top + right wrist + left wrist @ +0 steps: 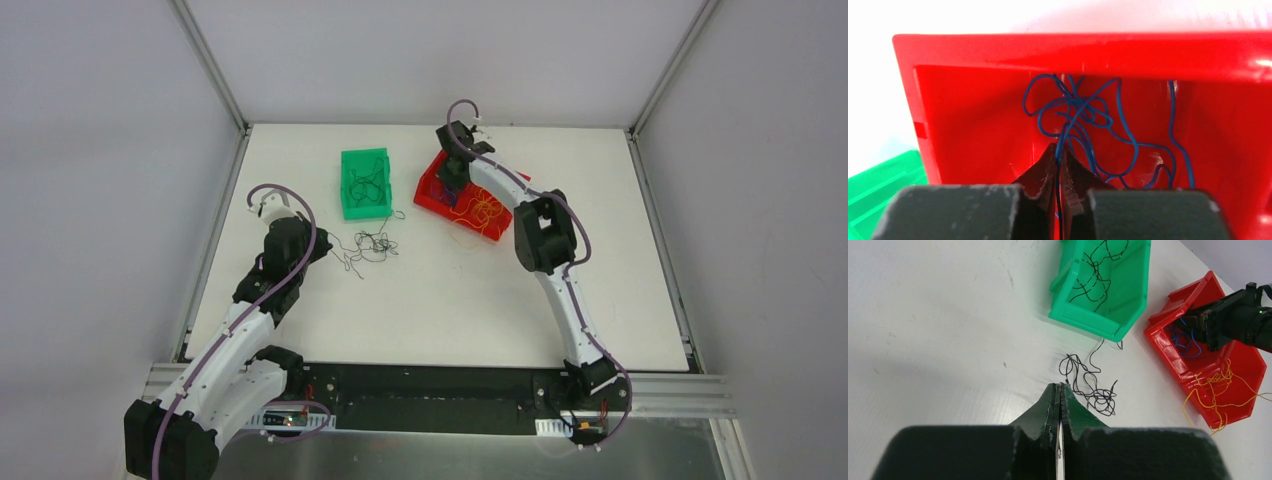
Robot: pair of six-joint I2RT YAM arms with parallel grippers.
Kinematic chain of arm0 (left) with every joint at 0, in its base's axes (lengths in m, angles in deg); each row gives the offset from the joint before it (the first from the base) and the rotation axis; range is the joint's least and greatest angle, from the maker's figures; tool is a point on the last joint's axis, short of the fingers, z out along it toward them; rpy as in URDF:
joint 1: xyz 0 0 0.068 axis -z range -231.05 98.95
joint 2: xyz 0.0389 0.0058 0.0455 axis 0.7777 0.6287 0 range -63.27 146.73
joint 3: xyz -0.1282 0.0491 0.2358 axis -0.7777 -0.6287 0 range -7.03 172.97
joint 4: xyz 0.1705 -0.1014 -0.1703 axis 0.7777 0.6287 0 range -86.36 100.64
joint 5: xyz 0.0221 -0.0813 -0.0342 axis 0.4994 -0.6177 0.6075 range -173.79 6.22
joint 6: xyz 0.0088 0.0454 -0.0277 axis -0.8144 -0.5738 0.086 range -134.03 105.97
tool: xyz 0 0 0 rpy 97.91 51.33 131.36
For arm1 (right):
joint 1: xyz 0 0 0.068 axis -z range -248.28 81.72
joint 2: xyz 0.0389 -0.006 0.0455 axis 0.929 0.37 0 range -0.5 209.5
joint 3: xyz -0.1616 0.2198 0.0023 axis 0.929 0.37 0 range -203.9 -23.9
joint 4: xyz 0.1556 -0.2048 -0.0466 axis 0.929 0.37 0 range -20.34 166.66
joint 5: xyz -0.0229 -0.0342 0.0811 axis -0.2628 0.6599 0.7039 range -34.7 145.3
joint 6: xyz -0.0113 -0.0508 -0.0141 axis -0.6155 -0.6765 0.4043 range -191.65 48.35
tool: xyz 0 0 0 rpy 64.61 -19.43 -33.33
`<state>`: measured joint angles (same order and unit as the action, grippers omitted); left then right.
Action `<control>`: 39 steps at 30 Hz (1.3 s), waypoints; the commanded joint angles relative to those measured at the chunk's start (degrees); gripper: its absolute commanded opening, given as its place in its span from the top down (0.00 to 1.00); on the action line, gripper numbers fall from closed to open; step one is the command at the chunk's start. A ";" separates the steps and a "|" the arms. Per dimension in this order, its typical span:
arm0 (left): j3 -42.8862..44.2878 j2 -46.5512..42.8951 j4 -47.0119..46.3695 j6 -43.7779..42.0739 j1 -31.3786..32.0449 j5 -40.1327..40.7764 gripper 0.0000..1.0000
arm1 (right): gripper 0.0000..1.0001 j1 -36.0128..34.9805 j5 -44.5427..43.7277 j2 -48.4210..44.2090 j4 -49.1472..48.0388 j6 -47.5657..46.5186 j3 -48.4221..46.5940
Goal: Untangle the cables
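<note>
Black cables (1090, 385) lie loose on the desk (450, 300), just ahead of the left fingers (1050, 405).

Left fingers are pressed together well above the desk. The black bundle is seen just past their tips and slightly to the right, and whether a strand is touched cannot be told. Its long axis runs away from the tips toward the green bin (1088, 325), where more black strands (1095, 270) are already held. The left arm is clearly the nearer one for this bundle. Right fingers (1043, 172) are closed inside the red bin (1073, 47), well apart from the black bundle. A blue strand from the blue cables (1083, 110) is seen running into the seam between them and is judged pinched. Yellow cables (1220, 385) are draped over the red bin's near end. The next pick of the black bundle is judged to need the left fingers spread first, then a short reach forward, right and down.
</note>
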<state>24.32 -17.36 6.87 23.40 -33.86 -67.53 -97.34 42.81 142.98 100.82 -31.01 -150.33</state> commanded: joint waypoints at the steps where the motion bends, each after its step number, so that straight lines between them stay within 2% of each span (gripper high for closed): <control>1: 2.20 0.13 -2.42 -0.34 0.04 -1.56 1.00 | 0.87 -0.57 -9.14 -1.38 2.03 0.61 -0.98; 7: 2.04 0.06 -2.45 -0.34 0.04 -1.36 1.00 | 0.59 -2.02 -15.89 -7.40 5.47 -4.66 -2.17; 9: 1.97 0.02 -2.44 -0.38 0.04 -1.12 1.00 | 0.43 -2.95 -19.00 -8.95 7.16 -6.70 -3.33; 10: 1.89 -0.01 -2.48 -0.42 0.06 -1.01 1.00 | 0.39 -3.36 -20.09 -9.41 8.05 -7.74 -3.98; 19: 2.03 0.43 -2.44 -0.44 0.04 -1.44 1.00 | 0.37 -5.41 -22.71 -14.26 12.33 -15.63 -4.56; 23: 2.15 1.28 -2.95 -0.62 0.04 -3.56 1.00 | 0.36 -6.10 -20.58 -20.53 12.43 -19.19 -0.23; 26: 3.06 2.62 -4.97 -2.00 0.04 -8.27 1.00 | 0.33 -7.78 -15.95 -28.35 8.74 -24.19 8.42; 31: 4.06 4.57 -7.31 -4.26 0.12 -15.97 1.00 | 0.29 -11.93 -3.68 -46.20 -3.61 -31.39 32.48; 34: 4.02 4.99 -9.41 -5.22 0.21 -20.71 1.00 | 0.30 -14.16 2.18 -54.86 -8.85 -32.67 45.07; 39: 6.12 7.07 -14.42 -8.69 2.99 -31.72 1.00 | 0.29 -16.84 6.10 -64.15 -20.75 -29.22 64.02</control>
<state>26.55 -11.80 -0.52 19.07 -33.29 -87.93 -113.52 42.79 83.13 91.72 -60.58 -97.30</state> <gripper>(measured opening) 0.008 0.705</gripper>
